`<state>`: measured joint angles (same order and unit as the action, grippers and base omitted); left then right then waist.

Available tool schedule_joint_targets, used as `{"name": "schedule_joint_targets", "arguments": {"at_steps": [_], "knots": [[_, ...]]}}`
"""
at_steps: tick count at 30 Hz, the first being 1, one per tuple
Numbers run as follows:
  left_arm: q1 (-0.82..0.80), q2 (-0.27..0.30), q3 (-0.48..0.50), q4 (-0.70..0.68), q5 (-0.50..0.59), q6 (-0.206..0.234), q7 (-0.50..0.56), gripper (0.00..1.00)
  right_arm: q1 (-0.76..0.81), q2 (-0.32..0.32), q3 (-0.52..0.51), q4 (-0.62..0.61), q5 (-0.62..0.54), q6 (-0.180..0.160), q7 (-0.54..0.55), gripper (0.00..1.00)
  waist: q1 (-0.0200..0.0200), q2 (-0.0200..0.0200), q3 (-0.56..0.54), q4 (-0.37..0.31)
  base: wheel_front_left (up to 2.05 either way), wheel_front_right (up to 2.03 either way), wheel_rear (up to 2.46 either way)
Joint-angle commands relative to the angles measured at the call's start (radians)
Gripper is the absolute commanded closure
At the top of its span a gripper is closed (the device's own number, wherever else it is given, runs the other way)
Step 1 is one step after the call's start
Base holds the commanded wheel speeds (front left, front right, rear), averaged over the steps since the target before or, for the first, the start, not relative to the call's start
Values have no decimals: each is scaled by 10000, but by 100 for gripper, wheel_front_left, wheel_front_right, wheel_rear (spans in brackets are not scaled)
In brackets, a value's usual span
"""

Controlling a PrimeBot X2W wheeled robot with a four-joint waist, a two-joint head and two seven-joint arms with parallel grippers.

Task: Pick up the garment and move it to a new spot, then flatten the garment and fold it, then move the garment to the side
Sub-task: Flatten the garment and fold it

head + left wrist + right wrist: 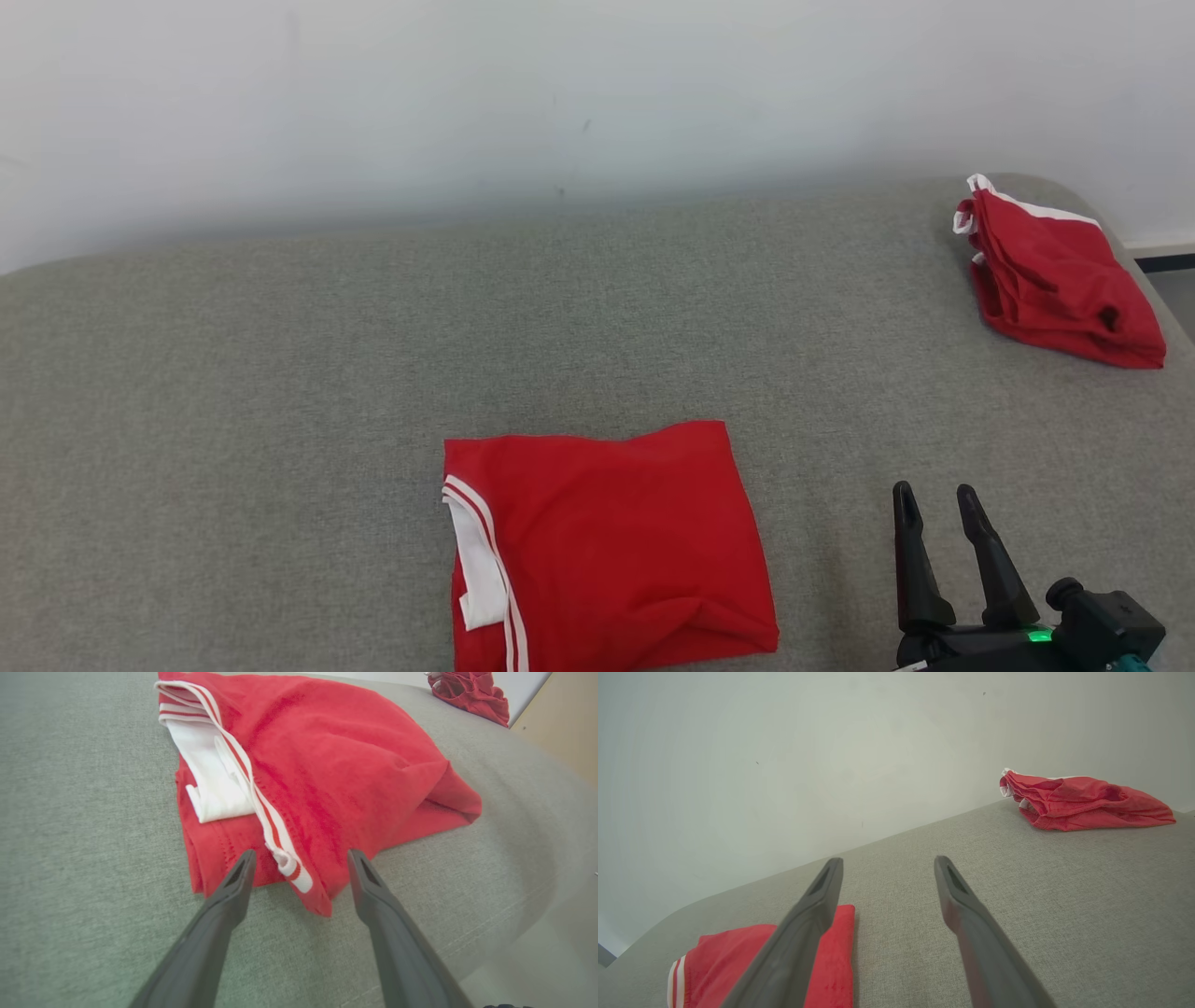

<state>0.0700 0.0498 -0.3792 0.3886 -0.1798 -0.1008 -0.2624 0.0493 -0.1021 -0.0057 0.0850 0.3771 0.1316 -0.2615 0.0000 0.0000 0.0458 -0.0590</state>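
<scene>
First, left gripper (301,854): its fingers were spread wide and held nothing. In the left wrist view the tips flanked the near edge of the folded cloth. Whether they touched it could not be judged.
Right gripper (934,488): the fingers were parted and empty at the lower right of the head view. They were over bare surface to the right of the folded garment and apart from it. A green light (1038,637) glowed on the gripper's body.
Folded garment (607,541): red and folded to a rough rectangle, it lay flat at the near middle of the surface. Its near edge was cut off by the bottom of the head view.
White trim (476,560): a white panel with red-and-white striped edging ran along the garment's left side.
Grey fabric surface (280,373): a woven, padded top with rounded far corners carried both cloths.
Second garment (1060,280): red with white edging and loosely bunched, it sat at the far right corner, well apart from the folded one.
Wall (467,93): pale and plain, it stood behind the surface's far edge.
</scene>
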Motion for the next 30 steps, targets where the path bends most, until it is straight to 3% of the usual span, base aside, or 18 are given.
{"name": "schedule_joint_targets", "arguments": {"at_steps": [1,5,6,7,8,30], "knots": [[-221,10,-53,213,-199,97,-31,0,-87,25,44,4,43,-27,-45,0,0,0,81,-105,0,0,0],[-416,10,-129,530,-514,225,-31,1,-98,72,68,21,51,-27,-45,0,0,0,126,-206,0,0,0],[-467,12,-149,643,-608,244,-31,50,-105,77,80,22,54,-27,-45,0,0,0,130,-230,0,0,0],[-521,10,-177,757,-668,246,-31,81,-109,78,74,30,58,-27,-45,0,0,0,136,-248,0,0,0],[-589,7,-198,828,-712,243,-31,100,-120,76,77,35,57,-27,-45,0,0,0,136,-265,0,0,0],[-186,54,646,30,-397,276,-31,100,76,81,-67,88,39,-27,-45,0,0,0,5,80,0,0,0]]}}
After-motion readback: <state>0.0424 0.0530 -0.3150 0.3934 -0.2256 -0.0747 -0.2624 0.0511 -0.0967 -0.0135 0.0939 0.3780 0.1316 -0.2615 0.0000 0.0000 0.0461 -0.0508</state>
